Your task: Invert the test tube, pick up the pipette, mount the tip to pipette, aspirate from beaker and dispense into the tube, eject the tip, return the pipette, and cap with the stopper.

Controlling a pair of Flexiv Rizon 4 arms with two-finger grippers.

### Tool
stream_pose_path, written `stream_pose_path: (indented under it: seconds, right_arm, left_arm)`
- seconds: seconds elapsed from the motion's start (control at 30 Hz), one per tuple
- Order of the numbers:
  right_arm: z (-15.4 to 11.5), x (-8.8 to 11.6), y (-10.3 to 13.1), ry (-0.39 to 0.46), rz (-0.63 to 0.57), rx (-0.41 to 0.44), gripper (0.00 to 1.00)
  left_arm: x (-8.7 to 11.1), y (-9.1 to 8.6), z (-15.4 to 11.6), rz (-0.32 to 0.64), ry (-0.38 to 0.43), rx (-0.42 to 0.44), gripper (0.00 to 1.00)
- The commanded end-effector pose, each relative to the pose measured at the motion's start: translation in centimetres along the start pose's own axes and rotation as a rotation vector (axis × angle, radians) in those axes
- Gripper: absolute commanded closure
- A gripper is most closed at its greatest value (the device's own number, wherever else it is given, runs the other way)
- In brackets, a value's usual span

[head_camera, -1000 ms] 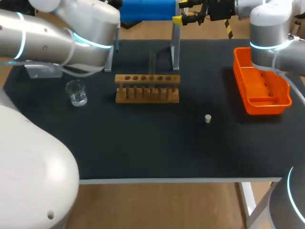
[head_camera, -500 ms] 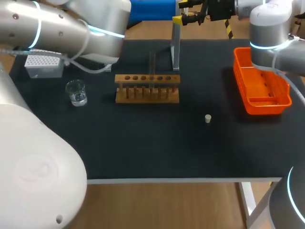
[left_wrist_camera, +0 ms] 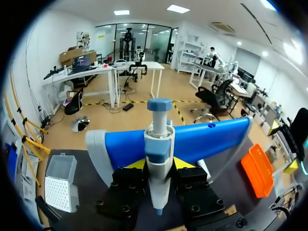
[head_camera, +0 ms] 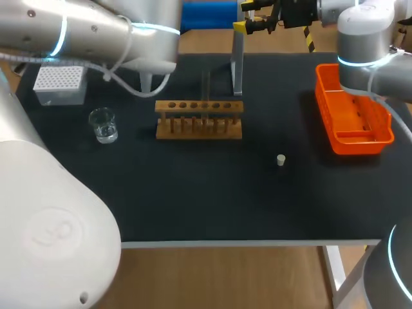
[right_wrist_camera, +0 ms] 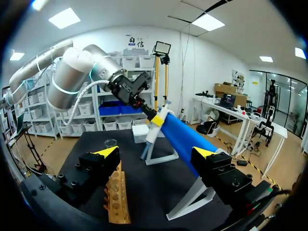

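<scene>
right gripper [right_wrist_camera: 156, 153]: fingers wide apart, nothing between | left gripper [right_wrist_camera: 155, 119]: holding pipette [right_wrist_camera: 149, 137] at upper end of blue stand [right_wrist_camera: 183, 137] | wooden rack [right_wrist_camera: 117, 202]: on tabletop [right_wrist_camera: 91, 149], under right gripper

no writing, number or label can be read on anything that stands on the table [head_camera: 193, 199].
</scene>
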State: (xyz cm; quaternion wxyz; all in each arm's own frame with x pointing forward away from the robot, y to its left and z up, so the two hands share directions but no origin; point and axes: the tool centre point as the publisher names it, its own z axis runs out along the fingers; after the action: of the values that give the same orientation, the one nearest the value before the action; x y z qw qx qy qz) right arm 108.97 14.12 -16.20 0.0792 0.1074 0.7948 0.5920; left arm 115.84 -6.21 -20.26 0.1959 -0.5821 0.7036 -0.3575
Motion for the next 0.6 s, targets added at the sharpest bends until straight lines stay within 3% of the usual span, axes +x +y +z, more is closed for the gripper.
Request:
stream_pose_path:
  seconds: [0.03, 0.5, 0.6]
  right_arm:
    - [-0.1, -0.1, 0.0, 0.004, 0.000, 0.002, 0.00]
    - [-0.1, -0.1, 0.0, 0.004, 0.000, 0.002, 0.00]
    - [-0.1, -0.1, 0.0, 0.004, 0.000, 0.002, 0.00]
  left_arm:
    - [0.1, 0.0, 0.2, 0.003, 0.008, -0.109, 1.00]
    - [0.5, -1.0, 0.9, 0.026, 0.022, -0.102, 1.00]
    - [0.7, -1.2, 1.0, 0.024, 0.030, -0.095, 0.30]
